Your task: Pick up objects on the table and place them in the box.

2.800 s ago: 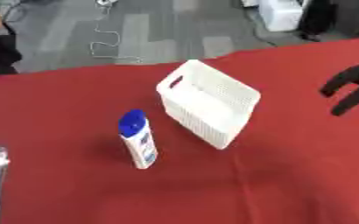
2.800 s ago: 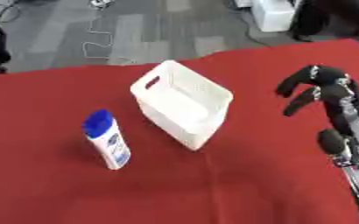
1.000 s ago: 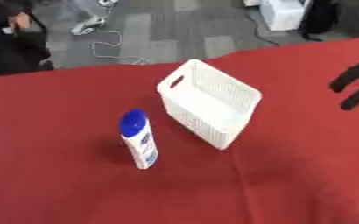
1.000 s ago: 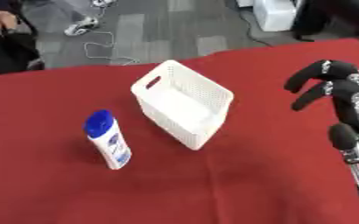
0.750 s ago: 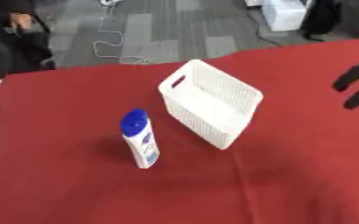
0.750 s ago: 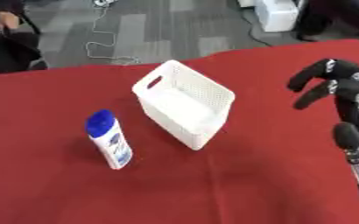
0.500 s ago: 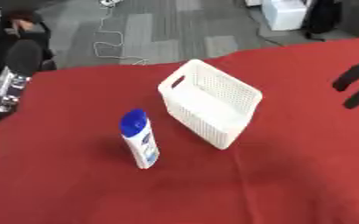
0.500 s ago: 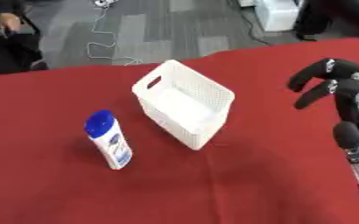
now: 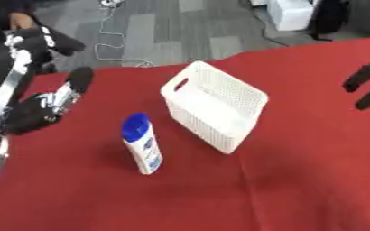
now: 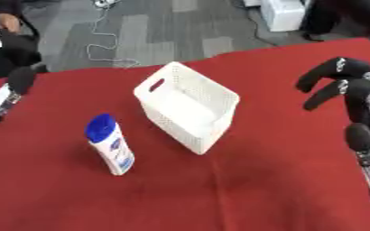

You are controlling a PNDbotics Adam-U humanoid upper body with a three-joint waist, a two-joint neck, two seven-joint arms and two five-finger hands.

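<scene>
I see the bottle (image 9: 143, 143) with its blue cap on the red surface (image 9: 283, 180), just beside the white box (image 9: 216, 106), toward the surface's left edge. My left robot hand (image 9: 46, 104) hovers at that edge, fingers relaxed, grasping nothing. My right robot hand (image 10: 342, 81) is curled, empty, at the right edge.

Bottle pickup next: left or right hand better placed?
Left, probably. The left hand hangs at the table's left edge on the bottle's side; the right hand is far right, with the box between.
</scene>
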